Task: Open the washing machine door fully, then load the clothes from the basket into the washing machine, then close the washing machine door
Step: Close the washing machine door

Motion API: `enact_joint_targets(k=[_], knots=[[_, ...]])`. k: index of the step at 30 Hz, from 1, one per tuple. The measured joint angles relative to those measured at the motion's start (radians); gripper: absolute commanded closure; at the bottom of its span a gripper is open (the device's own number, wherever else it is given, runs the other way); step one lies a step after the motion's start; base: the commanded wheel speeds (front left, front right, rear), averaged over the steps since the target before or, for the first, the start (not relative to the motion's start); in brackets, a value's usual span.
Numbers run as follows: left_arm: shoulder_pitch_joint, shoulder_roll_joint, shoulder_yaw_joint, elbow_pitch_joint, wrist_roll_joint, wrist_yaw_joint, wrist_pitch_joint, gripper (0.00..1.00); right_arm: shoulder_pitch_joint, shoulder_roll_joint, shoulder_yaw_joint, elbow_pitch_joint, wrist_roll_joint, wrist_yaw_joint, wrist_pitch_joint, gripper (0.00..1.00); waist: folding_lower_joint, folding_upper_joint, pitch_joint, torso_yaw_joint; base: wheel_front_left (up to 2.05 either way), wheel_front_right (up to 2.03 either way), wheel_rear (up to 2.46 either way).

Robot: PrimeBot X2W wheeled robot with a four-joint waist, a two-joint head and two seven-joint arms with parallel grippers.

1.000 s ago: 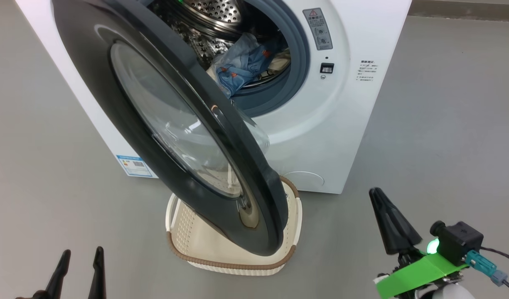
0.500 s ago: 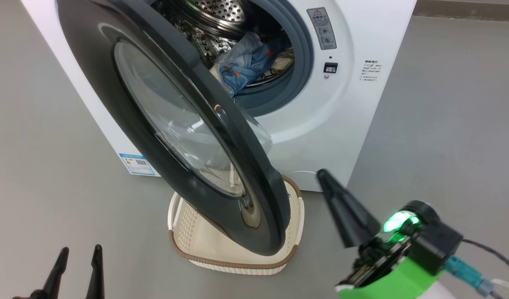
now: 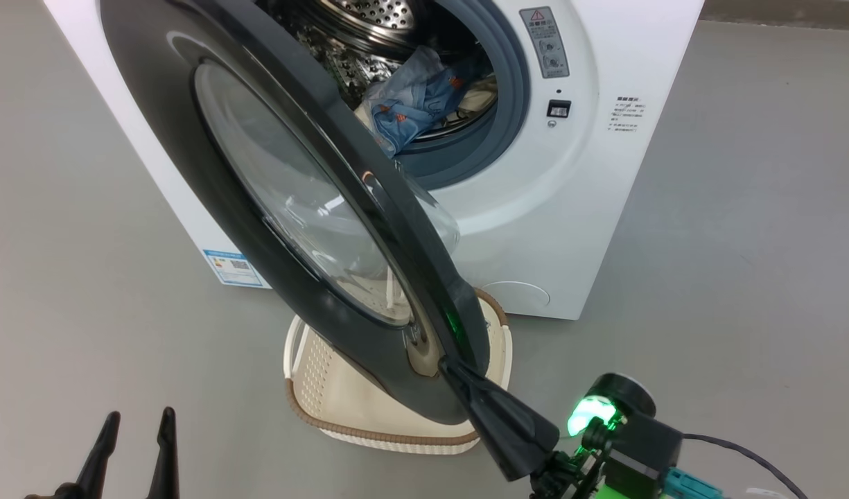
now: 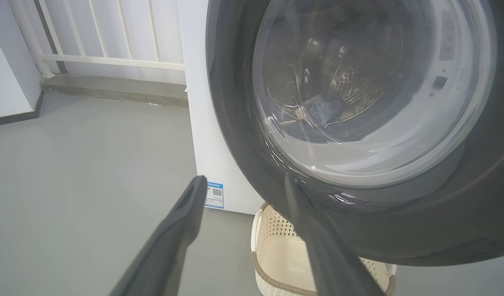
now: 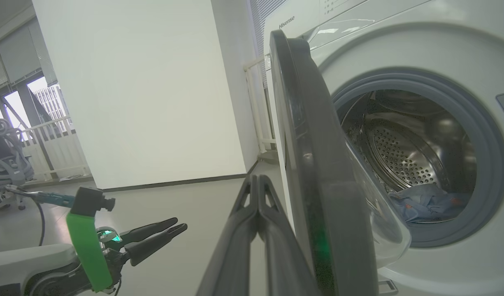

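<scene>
Right gripper (image 3: 448, 364): fully closed, fingers pressed together, nothing between them.
Right gripper contact: tip at the outer edge of the door (image 3: 292, 208) at its lower rim; the views do not show whether it actually touches.
Right wrist view: closed fingers (image 5: 252, 213) lie just beside the door's outer face, pointing along it.
Left gripper (image 3: 138, 414): wide open, holding nothing, touching nothing; it hovers high above the floor (image 3: 84, 312), well apart from the door.
Door position: partly open, swung out from the washer (image 3: 576, 208), lower rim hanging over the basket (image 3: 369, 435).
Clothes (image 3: 417, 104): inside the drum (image 3: 375, 14), lying at its lower front, just behind the grey-blue ring (image 3: 514, 104).
Basket position: on the floor, directly before the washer, partly hidden by the door.
Count, grippers: two.
Count, doors: one.
Count, washers: one.
Count, baskets: one.
Count, clothes: one bundle.
</scene>
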Motion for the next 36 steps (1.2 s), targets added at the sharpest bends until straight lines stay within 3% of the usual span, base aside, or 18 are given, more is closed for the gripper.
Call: enact_joint_targets(k=[10, 24, 36], knots=[[-0.001, -0.007, -0.005, -0.001, 0.0, 0.0, 0.0, 0.0, 0.0, 0.0, 0.061, 0.135, 0.067, 0.0, 0.0, 1.0, 0.0, 0.0, 0.009, 0.008, 0.0, 0.0, 0.0], [-0.01, -0.021, -0.018, -0.006, 0.007, 0.0, 0.0, 0.0, -0.07, 0.007, 0.063, 0.252, 0.097, 0.0, 0.0, 1.0, 0.0, 0.0, 0.049, 0.021, 0.0, 0.0, 0.0], [-0.058, -0.031, -0.02, -0.026, 0.007, 0.0, 0.0, 0.0, -0.126, 0.002, -0.023, 0.272, 0.091, 0.006, 0.0, 1.0, 0.0, 0.0, 0.109, 0.032, 0.0, 0.0, 0.0]])
